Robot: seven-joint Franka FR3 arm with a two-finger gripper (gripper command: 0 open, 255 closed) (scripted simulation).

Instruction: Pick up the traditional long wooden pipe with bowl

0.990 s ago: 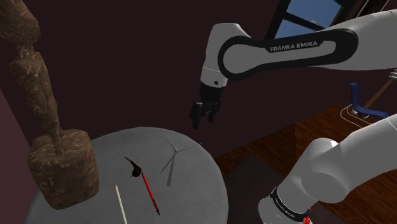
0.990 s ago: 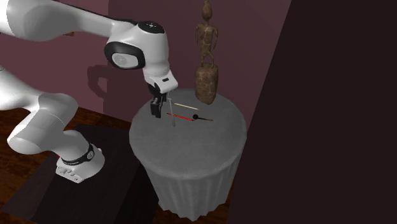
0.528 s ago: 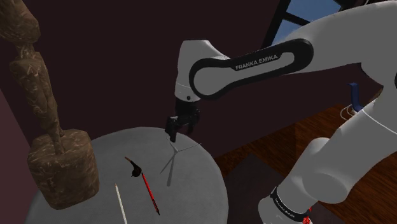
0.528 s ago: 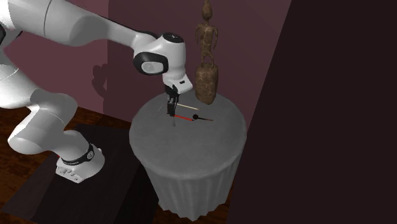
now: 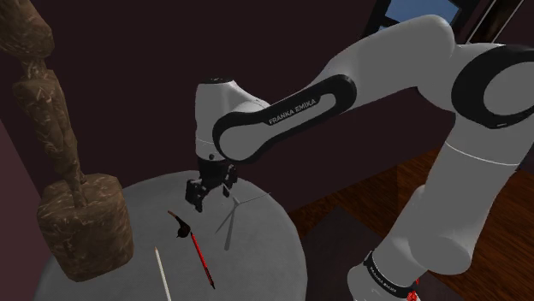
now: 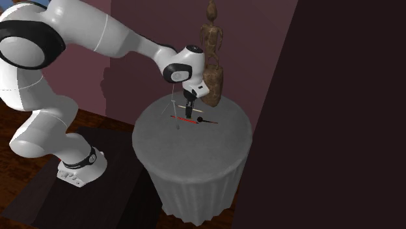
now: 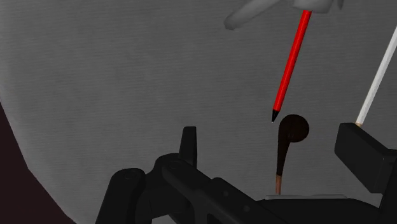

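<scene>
Gripper [image 5: 198, 198] is released, fingers [image 7: 188, 143] spread and pointing down just above the pipe [image 5: 196, 249], which lies flat on the round grey table [image 5: 265, 256] beside a white stick [image 5: 163, 274]; we read it as straddling the black bowl end for a grasp.

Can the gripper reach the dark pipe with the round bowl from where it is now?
Probably yes. The gripper hovers open over the table, and the pipe lies uncovered between its fingers in the wrist view. The red stick, whose tip lies close by the bowl, might get nudged.
</scene>
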